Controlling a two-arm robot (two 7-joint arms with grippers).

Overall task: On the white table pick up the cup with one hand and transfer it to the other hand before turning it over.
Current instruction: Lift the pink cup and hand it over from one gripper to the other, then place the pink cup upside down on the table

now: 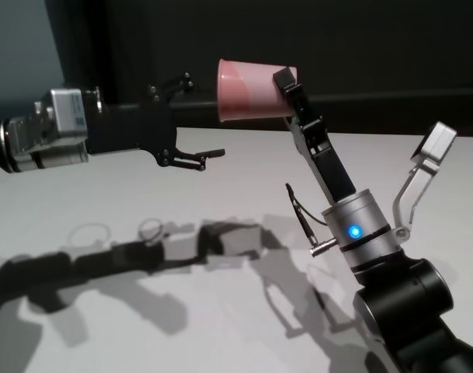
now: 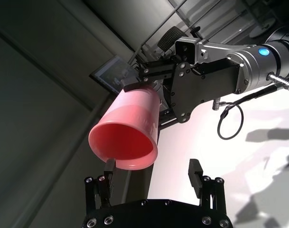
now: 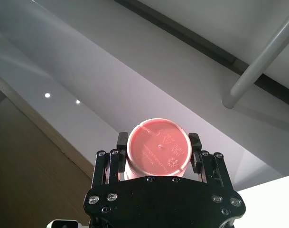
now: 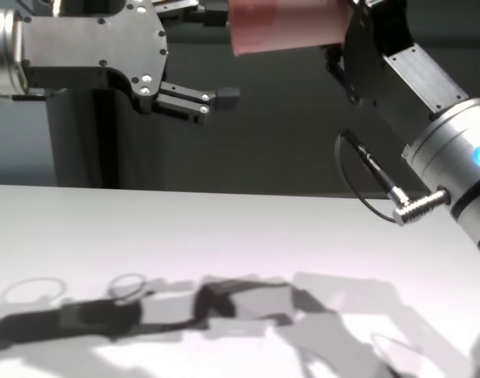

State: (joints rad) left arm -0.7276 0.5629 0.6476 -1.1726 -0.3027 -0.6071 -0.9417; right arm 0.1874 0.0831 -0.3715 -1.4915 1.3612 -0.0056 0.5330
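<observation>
Right gripper point(image 1: 286, 84): my jaws closed on the cup point(image 1: 252, 89) near its flat base, holding it high above the white table point(image 1: 104, 202).
Cup: lying sideways, rim toward the left, base toward my right wrist.
Left gripper point(image 1: 191, 116): my jaws spread wide, empty, just beside the rim.
Risk: turning further could let the smooth taper slide from my pads; a fall would hit the table.
Risk: my left fingers point(image 2: 195, 170) could clip the rim.
Hidden: pad contact on the cup's far side.
</observation>
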